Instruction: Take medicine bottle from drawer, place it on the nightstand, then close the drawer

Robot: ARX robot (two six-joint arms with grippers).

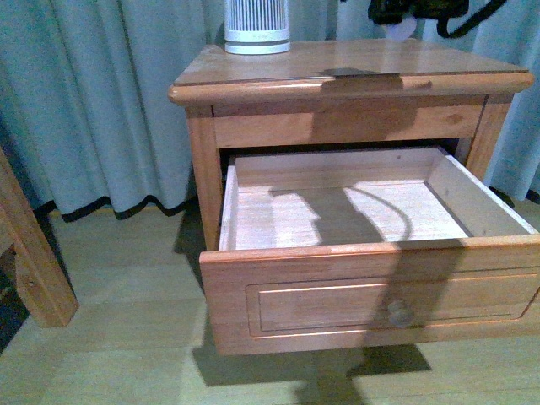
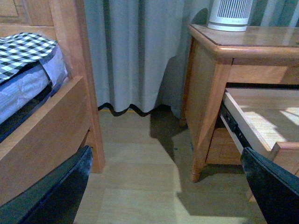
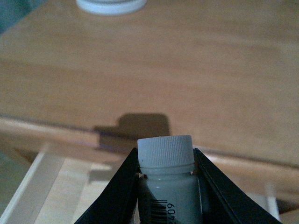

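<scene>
The nightstand (image 1: 354, 63) fills the front view, its top bare apart from a ribbed white device (image 1: 256, 25) standing at the back edge. Below the top, the drawer (image 1: 337, 253) is pulled far out, and its pale floor shows nothing lying in it. The left gripper (image 2: 163, 186) hangs low near the nightstand's left side with its fingers spread wide and nothing between them. The right gripper (image 3: 166, 156) is closed on the medicine bottle (image 3: 168, 191), with its dark fingers pressing on both sides of the body just under the ribbed cap. The bottle is upright and in the air, over the front edge of the top, with the open drawer below it. It looks like a light, rigid plastic bottle. Its smooth labelled wall is probably slippery, so a hold high on the body beneath the cap's lip seems sound, since the lip would catch if it slid. Its narrow base may tip easily when it is set down.
</scene>
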